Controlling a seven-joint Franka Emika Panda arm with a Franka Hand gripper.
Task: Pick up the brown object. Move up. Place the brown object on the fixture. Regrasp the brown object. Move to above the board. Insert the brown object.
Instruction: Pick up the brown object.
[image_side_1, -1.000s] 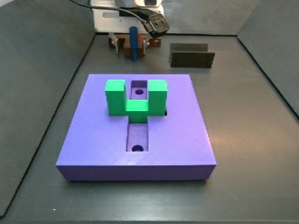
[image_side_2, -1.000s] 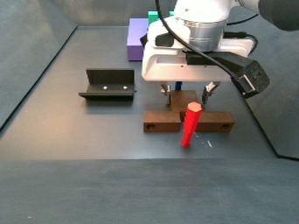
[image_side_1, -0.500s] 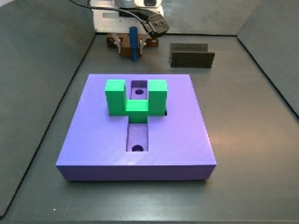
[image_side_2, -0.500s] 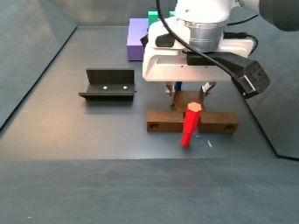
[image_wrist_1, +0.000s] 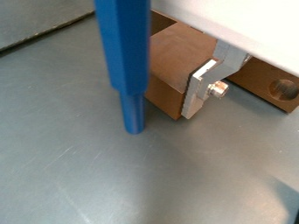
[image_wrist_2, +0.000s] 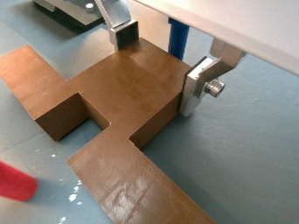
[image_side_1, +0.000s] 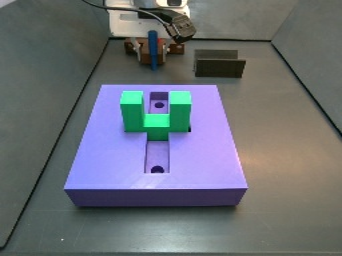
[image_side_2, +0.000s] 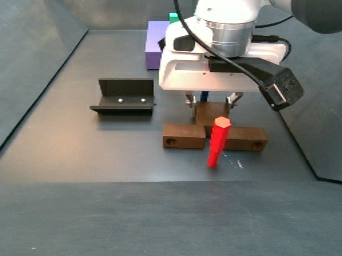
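The brown object (image_side_2: 245, 139) lies on the grey floor with its wide middle between my fingers. It fills much of one wrist view (image_wrist_2: 111, 96) (image_wrist_1: 176, 61) and shows partly in the other and in a side view (image_side_1: 136, 49). My gripper (image_side_2: 214, 101) hangs straight over it and is shut on the wide middle (image_wrist_2: 162, 59). One silver finger (image_wrist_2: 200, 84) presses one side and the other finger (image_wrist_2: 122, 33) stands at the far side. The fixture (image_side_2: 123, 97) (image_side_1: 219, 63) stands apart, empty. The purple board (image_side_1: 201, 150) with its green block (image_side_1: 158, 110) lies nearer one camera.
Two thin upright pegs stand right beside the brown object, a red one on one side (image_side_2: 217, 143) and a blue one on the other (image_side_1: 156, 47) (image_wrist_1: 126, 61). Grey walls enclose the floor. The board's edge shows behind the arm (image_side_2: 155, 40).
The gripper and the brown object have shifted slightly together, first a little right, then back left and slightly up in a side view. Nothing else moved.
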